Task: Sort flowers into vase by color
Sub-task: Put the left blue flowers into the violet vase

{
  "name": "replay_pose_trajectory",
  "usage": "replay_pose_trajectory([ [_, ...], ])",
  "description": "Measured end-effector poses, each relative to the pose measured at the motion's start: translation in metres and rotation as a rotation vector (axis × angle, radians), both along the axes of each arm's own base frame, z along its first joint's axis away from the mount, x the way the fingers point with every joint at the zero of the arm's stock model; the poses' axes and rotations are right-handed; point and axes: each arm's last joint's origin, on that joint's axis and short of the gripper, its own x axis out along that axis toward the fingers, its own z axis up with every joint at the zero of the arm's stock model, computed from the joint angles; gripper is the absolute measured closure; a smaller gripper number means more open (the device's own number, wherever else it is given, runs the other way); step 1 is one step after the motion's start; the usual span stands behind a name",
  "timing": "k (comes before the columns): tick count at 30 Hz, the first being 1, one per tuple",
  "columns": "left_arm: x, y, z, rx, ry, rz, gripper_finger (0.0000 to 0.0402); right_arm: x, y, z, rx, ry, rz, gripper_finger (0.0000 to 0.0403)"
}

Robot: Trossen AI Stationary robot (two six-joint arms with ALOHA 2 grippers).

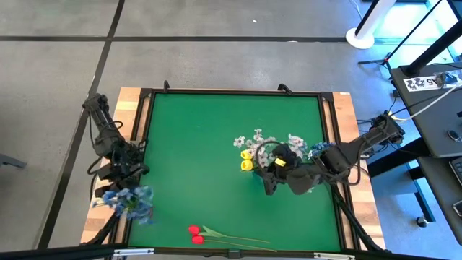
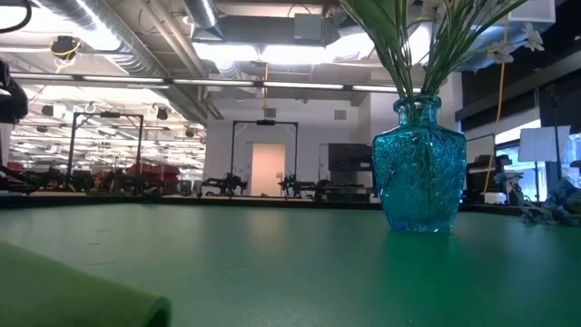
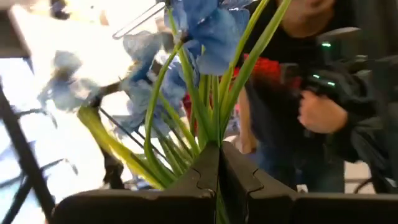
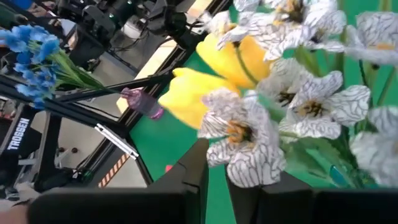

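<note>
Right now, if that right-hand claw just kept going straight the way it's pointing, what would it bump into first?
Most likely the flowers already in the vase: the right gripper looks straight at a white blossom, with yellow tulip heads just beyond. Depth is hard to judge.

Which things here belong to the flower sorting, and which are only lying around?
Job:
- blue flowers, held by left gripper
- red tulips
- yellow tulips and white flowers
- blue glass vase
- right gripper

Not part:
- person behind
- desk

Likely robot lab: ceiling ducts (image 2: 109,36)
</note>
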Motion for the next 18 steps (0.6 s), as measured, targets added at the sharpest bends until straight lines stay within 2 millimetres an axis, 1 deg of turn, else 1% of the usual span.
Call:
replay_pose_trajectory([
  [3,0.0,0.002,-0.002,-0.007,0.097,0.019,0.0401,0.002,-0.005,-0.001,-0.018,0.013,0.008,0.0353],
  [6,-0.003,0.006,0.0,-0.008,0.184,0.005,0.0401,0.004,-0.008,0.0,-0.059,0.015,0.009,0.0353],
  [9,-0.007,0.012,0.0,0.001,0.322,-0.013,0.0396,0.004,-0.009,0.0,-0.09,0.01,-0.006,0.0346],
  [11,-0.009,0.014,0.0,-0.029,0.411,-0.024,0.0386,0.003,-0.01,-0.001,-0.098,0.017,-0.013,0.0332],
  [13,-0.012,0.016,0.007,-0.101,0.483,-0.061,0.0372,0.002,-0.01,-0.002,-0.099,0.03,-0.023,0.0311],
  [16,-0.014,0.021,0.017,-0.163,0.608,-0.071,0.0347,0.001,-0.011,-0.003,-0.114,0.04,-0.043,0.0273],
  [18,-0.015,0.022,0.016,-0.166,0.717,-0.06,0.0328,0.001,-0.012,-0.004,-0.128,0.043,-0.056,0.0247],
])
